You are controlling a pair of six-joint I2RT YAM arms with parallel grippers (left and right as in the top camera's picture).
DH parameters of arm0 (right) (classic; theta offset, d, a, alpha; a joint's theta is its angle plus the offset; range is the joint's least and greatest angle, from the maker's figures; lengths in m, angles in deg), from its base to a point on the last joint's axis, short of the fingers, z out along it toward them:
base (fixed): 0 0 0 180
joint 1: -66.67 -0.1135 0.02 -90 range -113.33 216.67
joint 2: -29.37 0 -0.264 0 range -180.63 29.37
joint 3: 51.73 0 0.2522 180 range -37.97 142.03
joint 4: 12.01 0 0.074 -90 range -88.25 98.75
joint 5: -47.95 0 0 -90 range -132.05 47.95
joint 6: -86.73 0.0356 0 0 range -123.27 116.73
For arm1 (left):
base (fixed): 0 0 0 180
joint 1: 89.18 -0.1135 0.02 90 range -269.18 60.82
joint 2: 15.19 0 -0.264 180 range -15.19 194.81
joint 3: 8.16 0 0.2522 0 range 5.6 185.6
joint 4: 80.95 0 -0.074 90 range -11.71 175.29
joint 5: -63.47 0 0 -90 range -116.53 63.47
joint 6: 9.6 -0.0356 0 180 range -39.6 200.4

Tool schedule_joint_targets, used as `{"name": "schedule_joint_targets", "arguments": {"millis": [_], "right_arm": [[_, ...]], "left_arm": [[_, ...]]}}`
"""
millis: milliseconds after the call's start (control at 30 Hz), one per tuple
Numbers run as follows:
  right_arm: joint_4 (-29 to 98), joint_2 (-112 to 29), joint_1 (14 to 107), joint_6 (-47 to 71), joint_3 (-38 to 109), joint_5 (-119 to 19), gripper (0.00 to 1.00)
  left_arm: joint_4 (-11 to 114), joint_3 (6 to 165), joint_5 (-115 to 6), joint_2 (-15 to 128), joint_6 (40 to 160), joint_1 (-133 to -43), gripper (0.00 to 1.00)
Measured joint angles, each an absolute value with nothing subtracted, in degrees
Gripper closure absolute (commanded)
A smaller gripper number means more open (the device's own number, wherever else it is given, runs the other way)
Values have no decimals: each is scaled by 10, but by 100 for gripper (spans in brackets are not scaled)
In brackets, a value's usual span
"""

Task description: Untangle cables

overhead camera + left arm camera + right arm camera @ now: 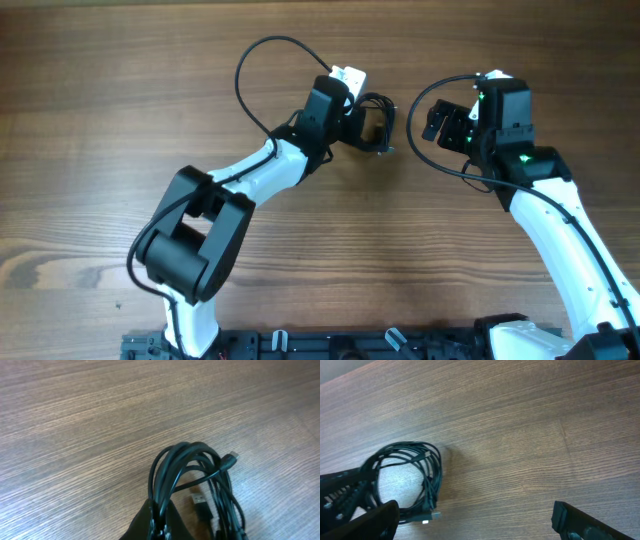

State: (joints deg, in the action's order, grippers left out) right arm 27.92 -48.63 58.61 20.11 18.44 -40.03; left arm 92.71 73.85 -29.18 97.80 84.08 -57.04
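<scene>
Near surface (100, 150) centre: cable coil (378, 122) long axis runs away from my base; left end effector (354, 119) grasps it, right end effector (432, 120) released.

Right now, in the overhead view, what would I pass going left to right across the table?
Left arm's elbow → cable bundle → right gripper → right arm.

brown wood-grain counter (90, 110): warm mid-brown, fine darker streaks, paler sheen patches | thin glossy black cables (159, 485): uniform black, grey highlights | small plug (431, 517): black body, silver metal tip | left arm (262, 168): white shells, black joints | right arm (560, 225): white shells, black housings, green glowing lights
</scene>
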Motion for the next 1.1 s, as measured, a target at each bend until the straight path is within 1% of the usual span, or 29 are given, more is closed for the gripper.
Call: {"name": "schedule_joint_targets", "arguments": {"millis": [267, 467, 567, 700, 900, 1100], "right_arm": [[279, -486, 586, 191, 184, -400, 0], [279, -486, 586, 148, 184, -414, 0], [263, -486, 586, 116, 185, -456, 0], [208, -486, 586, 92, 185, -529, 0], [172, -490, 586, 89, 185, -592, 0], [122, -535, 586, 90, 185, -645, 0]], "left_arm": [[912, 738, -255, 882, 841, -570, 96], [900, 738, -242, 829, 841, -570, 96], [896, 738, -244, 806, 841, -570, 96], [881, 738, -257, 794, 841, -570, 96], [877, 738, -280, 790, 841, -570, 96], [878, 738, -310, 759, 841, -570, 96]]}}
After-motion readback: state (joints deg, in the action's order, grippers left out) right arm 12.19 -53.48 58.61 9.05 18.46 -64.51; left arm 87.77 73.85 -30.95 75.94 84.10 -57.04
